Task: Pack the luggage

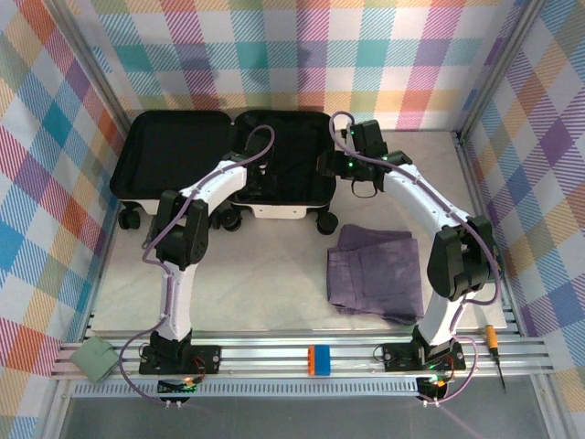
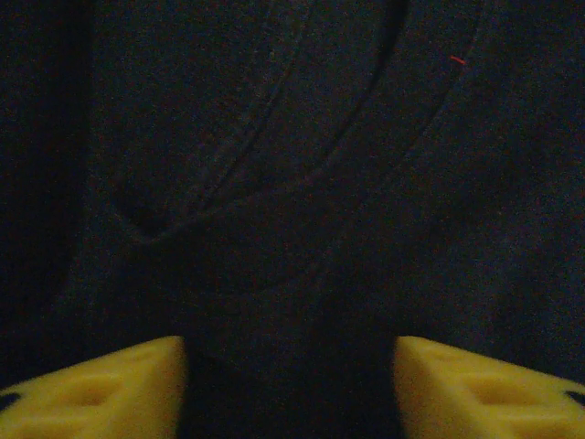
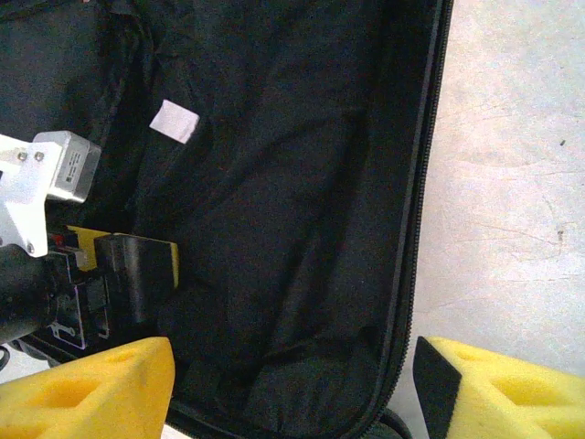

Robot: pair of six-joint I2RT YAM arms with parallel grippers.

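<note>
The luggage (image 1: 279, 212) lies open at the back of the table, both black-lined halves facing up, white shell and wheels toward me. A black garment (image 1: 294, 169) lies in its right half. My left gripper (image 1: 259, 183) reaches down into that half; in the left wrist view its yellow fingers (image 2: 101, 389) stand wide apart and open over the dark folded cloth (image 2: 302, 183). My right gripper (image 1: 329, 165) hovers open over the right half's zippered rim (image 3: 416, 229), one finger over the lining, the other over the table. The left gripper (image 3: 119, 274) also appears in the right wrist view.
A folded purple garment (image 1: 370, 270) lies on the table in front of the right arm. A small white tag (image 3: 174, 121) sits on the black cloth. On the front rail are a grey box (image 1: 96, 358), an orange-blue block (image 1: 321, 358) and a screwdriver (image 1: 494, 343). Plaid walls close three sides.
</note>
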